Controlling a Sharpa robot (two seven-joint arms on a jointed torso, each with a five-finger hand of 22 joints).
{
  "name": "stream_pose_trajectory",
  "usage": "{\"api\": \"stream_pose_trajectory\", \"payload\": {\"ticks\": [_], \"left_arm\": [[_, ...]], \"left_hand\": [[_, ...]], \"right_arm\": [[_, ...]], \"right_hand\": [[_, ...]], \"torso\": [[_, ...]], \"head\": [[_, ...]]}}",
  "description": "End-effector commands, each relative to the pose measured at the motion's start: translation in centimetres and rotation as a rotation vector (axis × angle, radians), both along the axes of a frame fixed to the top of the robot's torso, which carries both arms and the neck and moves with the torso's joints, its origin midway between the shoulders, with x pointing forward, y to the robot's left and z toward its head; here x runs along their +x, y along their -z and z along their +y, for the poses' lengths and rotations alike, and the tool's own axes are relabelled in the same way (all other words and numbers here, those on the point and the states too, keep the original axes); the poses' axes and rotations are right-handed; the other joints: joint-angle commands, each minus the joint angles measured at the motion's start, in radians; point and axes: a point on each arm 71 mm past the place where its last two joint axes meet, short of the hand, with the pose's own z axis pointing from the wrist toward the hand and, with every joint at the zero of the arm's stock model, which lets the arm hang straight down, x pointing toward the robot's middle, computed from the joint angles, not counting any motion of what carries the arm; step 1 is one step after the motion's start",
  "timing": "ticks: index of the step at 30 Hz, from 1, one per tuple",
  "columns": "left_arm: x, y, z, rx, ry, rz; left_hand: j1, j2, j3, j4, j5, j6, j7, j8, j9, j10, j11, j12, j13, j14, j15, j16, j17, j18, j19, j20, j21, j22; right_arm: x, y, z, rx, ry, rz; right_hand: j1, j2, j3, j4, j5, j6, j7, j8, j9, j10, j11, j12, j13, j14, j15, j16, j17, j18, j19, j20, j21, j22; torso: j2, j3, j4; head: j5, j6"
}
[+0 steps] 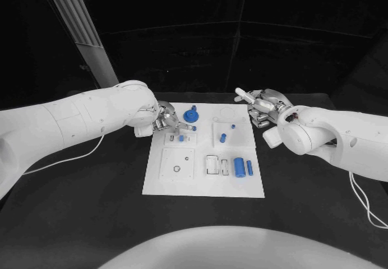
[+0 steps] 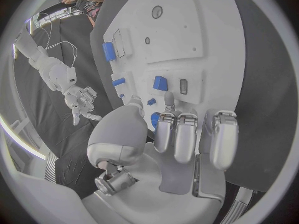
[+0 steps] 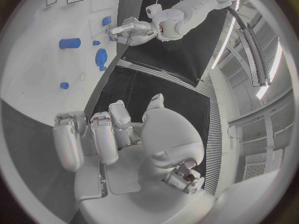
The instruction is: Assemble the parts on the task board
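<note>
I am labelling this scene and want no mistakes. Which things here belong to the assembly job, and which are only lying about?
Belong to the job:
- task board
- round blue part
- blue cylinder part
- small blue part
- left hand, over the board's left edge
- right hand, beside the board's far right corner

Only lying about:
- white cable on the black table

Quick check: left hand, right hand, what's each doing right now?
Left hand: over the task board, fingers apart, holding nothing.
Right hand: beside the board's far right corner, fingers apart, holding nothing.
</note>
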Motion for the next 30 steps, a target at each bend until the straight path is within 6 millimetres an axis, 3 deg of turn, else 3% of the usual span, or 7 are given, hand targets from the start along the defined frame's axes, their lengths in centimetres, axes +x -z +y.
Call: {"api": "stream_pose_trajectory", "payload": {"ticks": [1,7,11,21,30], "left_arm": [[0.04,-0.22,-0.20,-0.027,0.022,-0.017],[-0.19,-0.27,0.28,-0.029,0.029,-0.007],[-0.43,-0.35,0.52,-0.024,0.036,0.004],[-0.79,-0.30,0.48,-0.008,0.052,0.030],[-0.69,-0.24,0.71,0.005,0.053,0.044]], "left_hand": [[0.043,0.006,0.003,-0.010,-0.004,-0.004,-0.003,0.006,0.007,0.102,-0.005,0.002,0.261,0.102,-0.006,0.003,0.263,-0.007,0.105,-0.007,0.004,0.263],[0.130,0.020,0.008,-0.016,-0.003,-0.003,-0.004,0.017,0.023,0.102,-0.006,0.002,0.261,0.102,-0.008,0.003,0.263,-0.007,0.105,-0.009,0.004,0.263],[0.171,0.025,0.000,-0.011,-0.003,0.007,-0.008,0.050,0.053,0.102,-0.008,0.002,0.261,0.102,-0.015,0.003,0.263,-0.007,0.105,-0.013,0.004,0.263],[0.225,0.048,-0.002,-0.012,-0.003,0.004,-0.015,0.087,0.093,0.102,-0.014,0.002,0.261,0.102,-0.023,0.003,0.263,-0.007,0.105,-0.020,0.004,0.263],[0.255,0.054,-0.002,-0.018,-0.003,-0.004,-0.016,0.089,0.102,0.102,-0.016,0.002,0.261,0.102,-0.026,0.003,0.263,-0.007,0.105,-0.023,0.004,0.263]], "right_arm": [[0.00,-0.09,0.08,0.004,-0.006,-0.001],[0.01,-0.07,0.03,0.002,-0.003,0.000],[0.03,-0.05,-0.03,0.001,-0.001,0.000],[0.07,-0.02,-0.04,-0.002,0.001,0.001],[0.09,0.01,0.03,-0.002,0.000,0.002]], "right_hand": [[0.001,0.007,-0.006,-0.002,-0.005,-0.007,0.093,0.006,-0.001,-0.004,-0.001,-0.006,-0.001,0.106,0.006,0.002,0.263,-0.007,0.106,0.006,0.003,0.263],[0.001,0.007,-0.006,-0.002,-0.005,-0.007,0.093,0.006,-0.001,-0.004,-0.001,-0.006,-0.001,0.106,0.006,0.002,0.263,-0.007,0.106,0.006,0.003,0.263],[0.002,0.009,-0.006,-0.002,-0.005,-0.007,0.093,0.006,-0.002,-0.004,0.000,-0.006,-0.001,0.106,0.006,0.002,0.263,-0.007,0.106,0.006,0.003,0.263],[0.003,0.009,-0.006,-0.002,-0.005,-0.007,0.094,0.007,-0.002,-0.005,0.000,-0.006,-0.002,0.106,0.006,0.002,0.263,-0.007,0.106,0.006,0.003,0.263],[0.003,0.009,-0.006,-0.002,-0.005,-0.007,0.094,0.007,-0.002,-0.005,0.000,-0.006,-0.002,0.106,0.006,0.002,0.263,-0.007,0.106,0.006,0.003,0.263]], "torso": [[0.001,0.0010,0.0007],[0.000,0.0007,0.0004],[-0.001,0.0006,0.0000],[0.000,0.0003,-0.0004],[0.000,0.0005,0.0001]], "head": [[0.002,0.000],[0.002,0.000],[0.002,0.000],[0.004,0.000],[0.008,0.000]]}}
